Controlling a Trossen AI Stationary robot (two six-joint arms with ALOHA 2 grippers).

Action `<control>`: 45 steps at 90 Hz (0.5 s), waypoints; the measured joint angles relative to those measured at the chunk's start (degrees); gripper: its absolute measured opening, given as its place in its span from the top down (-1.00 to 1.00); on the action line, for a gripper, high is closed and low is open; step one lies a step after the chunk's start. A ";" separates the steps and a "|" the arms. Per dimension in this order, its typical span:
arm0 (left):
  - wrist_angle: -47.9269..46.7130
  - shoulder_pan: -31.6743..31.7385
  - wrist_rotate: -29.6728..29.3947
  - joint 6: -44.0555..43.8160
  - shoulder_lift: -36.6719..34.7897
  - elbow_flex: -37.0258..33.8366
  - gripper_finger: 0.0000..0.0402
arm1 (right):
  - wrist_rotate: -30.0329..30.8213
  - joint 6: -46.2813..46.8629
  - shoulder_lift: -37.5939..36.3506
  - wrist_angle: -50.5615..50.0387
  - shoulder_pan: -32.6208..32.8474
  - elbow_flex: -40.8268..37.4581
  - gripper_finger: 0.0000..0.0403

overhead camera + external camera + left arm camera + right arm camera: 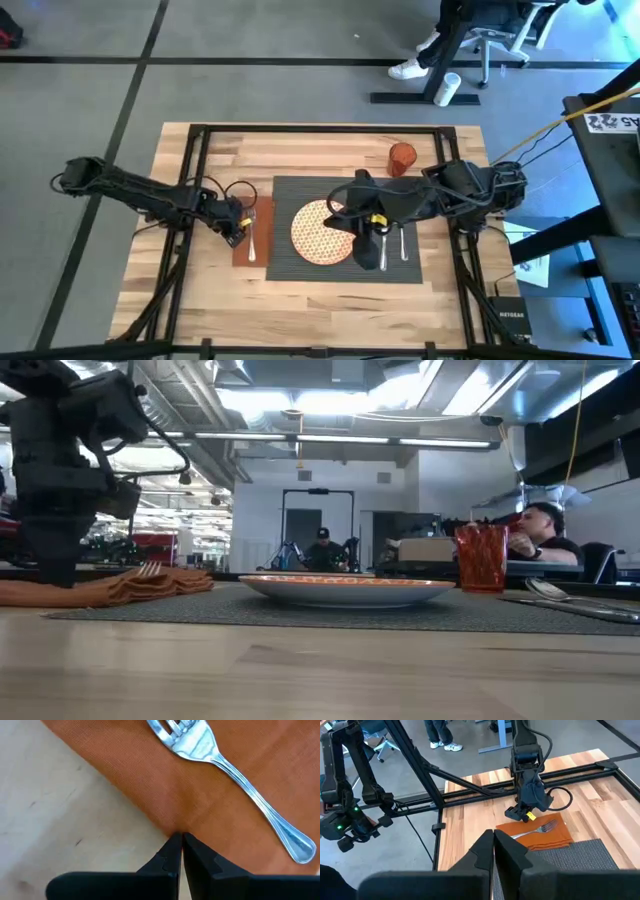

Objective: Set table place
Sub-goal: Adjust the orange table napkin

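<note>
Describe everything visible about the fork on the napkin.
The fork is silver, shiny metal, one piece with a broad neck, tines at one end and a slim handle widening to a rounded tip. It lies flat on the brown napkin, left of the placemat in the high view, running roughly along the napkin's length. Only the napkin touches it. The left claw, shut, sits at the napkin's edge beside the fork, not on it.

Plate (345, 589) on placemat (300, 610); fork (150, 569) atop napkin (110, 588); orange cup (482, 558) behind.
</note>
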 joint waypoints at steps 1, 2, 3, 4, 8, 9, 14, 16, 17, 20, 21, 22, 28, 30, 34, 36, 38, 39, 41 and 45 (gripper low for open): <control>-0.01 -0.01 0.00 -0.12 0.00 0.00 1.00 | 0.00 0.00 0.01 0.00 0.01 0.00 1.00; -0.02 -0.02 0.02 -0.24 0.00 0.00 1.00 | 0.00 0.00 0.02 0.00 0.01 0.00 1.00; -0.04 -0.02 0.02 -0.34 0.00 0.00 1.00 | 0.00 0.00 0.01 0.00 0.00 0.00 1.00; -0.05 -0.03 0.01 -0.43 0.00 0.00 1.00 | 0.00 0.00 0.00 0.00 0.00 0.00 1.00; -0.11 -0.09 0.00 -0.64 0.00 0.00 1.00 | 0.00 0.00 0.01 0.00 0.00 0.00 1.00; -0.12 -0.09 0.00 -0.70 0.00 0.00 1.00 | 0.00 0.00 0.02 0.00 -0.01 0.00 1.00; -0.15 -0.09 0.00 -0.89 0.00 0.00 1.00 | 0.00 0.00 0.02 0.00 0.00 0.00 1.00; -0.15 -0.09 0.02 -0.95 0.00 0.00 1.00 | 0.00 0.00 0.01 0.00 0.01 0.00 1.00; -0.16 -0.09 0.02 -0.97 0.00 0.00 1.00 | 0.00 0.00 0.01 0.00 0.01 0.00 1.00; -0.20 -0.09 0.01 -0.98 0.00 -0.02 1.00 | 0.00 0.00 0.01 0.00 -0.01 0.00 1.00; -0.20 -0.09 0.02 -0.98 0.00 -0.02 1.00 | 0.00 0.00 0.02 0.00 0.01 0.00 1.00; -0.21 -0.09 0.02 -0.98 0.00 -0.02 1.00 | 0.00 0.00 0.02 0.00 0.01 0.00 1.00; -0.29 -0.07 0.09 -0.98 0.00 -0.02 1.00 | 0.00 0.00 0.00 0.00 0.01 0.00 1.00; -0.32 -0.09 0.11 -0.98 0.00 -0.02 1.00 | 0.00 0.00 0.02 -0.02 0.01 0.00 1.00; -0.35 -0.09 0.13 -0.98 0.00 -0.02 1.00 | 0.00 0.00 0.02 -0.01 0.00 0.00 1.00; -0.38 -0.09 0.13 -1.00 0.00 -0.02 1.00 | 0.00 0.00 0.02 -0.02 0.00 0.00 1.00; -0.41 -0.09 0.14 -1.00 0.00 -0.02 1.00 | 0.00 0.00 0.00 -0.02 0.01 0.00 1.00; -0.42 -0.08 0.16 -1.00 0.00 -0.02 1.00 | 0.00 0.00 0.01 -0.02 0.00 0.00 1.00; -0.44 -0.08 0.17 -1.00 0.00 -0.02 1.00 | 0.00 0.00 0.00 -0.02 0.00 0.00 1.00; -0.46 -0.07 0.19 -1.03 0.00 -0.02 1.00 | 0.00 0.00 0.01 -0.02 0.01 0.00 1.00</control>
